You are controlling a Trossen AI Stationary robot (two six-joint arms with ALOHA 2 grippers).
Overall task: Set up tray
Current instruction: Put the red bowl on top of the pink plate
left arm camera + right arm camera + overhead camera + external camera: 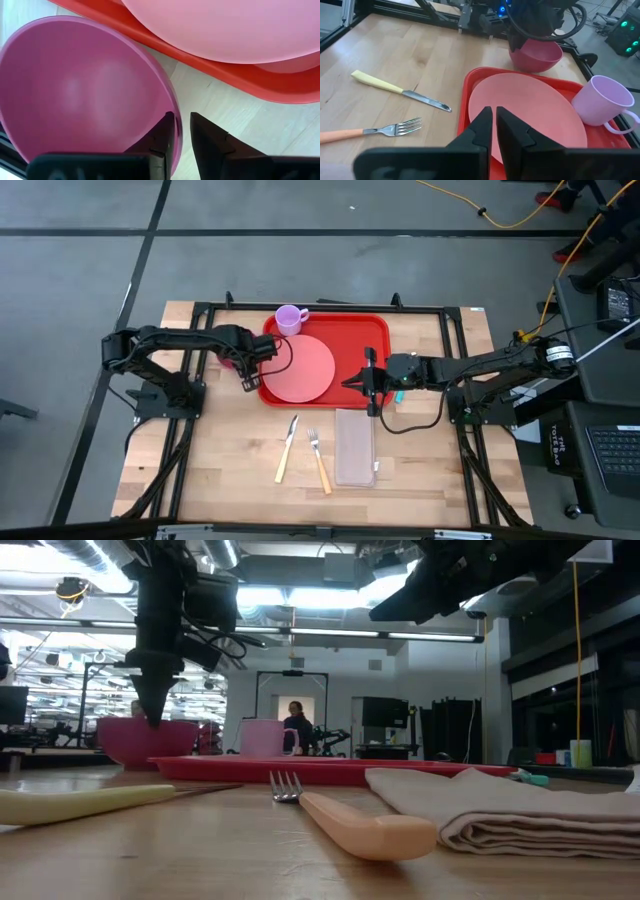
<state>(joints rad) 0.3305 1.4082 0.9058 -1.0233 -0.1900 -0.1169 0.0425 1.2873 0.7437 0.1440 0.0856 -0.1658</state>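
- Tray point(375, 330) first, as the biggest piece and my landmark: it lies flat at the far middle of the table point(230, 470), and I judge the set-up roughly half done.
- On the tray already: the round pink plate point(305, 368) fills its left half, and the lilac cup point(290, 319) stands at its far left corner.
- Off the tray: the magenta bowl point(75, 95) sits on the table just beside the left rim. Nearer than the tray's near rim lie the folded napkin point(354, 445), the orange-handled fork point(318, 461) and the yellow-handled knife point(286, 450). By my reckoning these four are what is left.
- My left claw point(183, 131) straddles the bowl's rim on the side facing the tray, one finger inside and one outside; whether it has truly clamped I cannot tell.
- My right claw point(494, 125) hangs over the tray's right part beside the plate, fingers pressed together and carrying nothing.
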